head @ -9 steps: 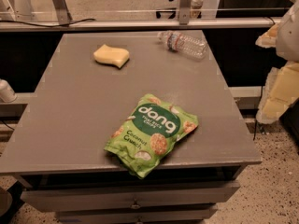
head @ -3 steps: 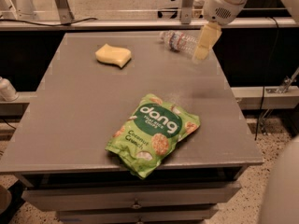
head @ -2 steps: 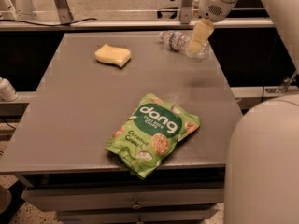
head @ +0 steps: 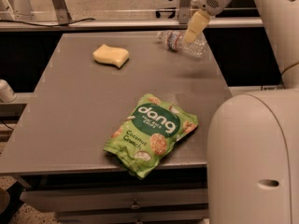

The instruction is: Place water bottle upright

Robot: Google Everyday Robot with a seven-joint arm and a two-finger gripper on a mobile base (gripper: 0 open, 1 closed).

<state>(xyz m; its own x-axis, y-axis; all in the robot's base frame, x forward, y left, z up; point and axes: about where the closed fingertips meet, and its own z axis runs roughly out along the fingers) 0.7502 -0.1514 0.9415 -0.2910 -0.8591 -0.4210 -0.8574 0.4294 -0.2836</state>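
Note:
The water bottle (head: 180, 44) is clear ribbed plastic with a label band. It lies on its side at the far right of the grey table (head: 84, 101), its cap end pointing left. My gripper (head: 193, 28) hangs from the arm that comes in at the top right. It is just above the bottle's middle and partly covers it. The cream finger points down and to the left toward the bottle.
A yellow sponge (head: 111, 55) lies at the far left-centre of the table. A green Dang chip bag (head: 152, 132) lies near the front edge. My white arm body (head: 254, 157) fills the lower right. A rail and dark gap run behind the table.
The gripper has come from off the table's right side to over the bottle. In the last second it shifted slightly left and farther back. The bottle, sponge and bag have not moved.

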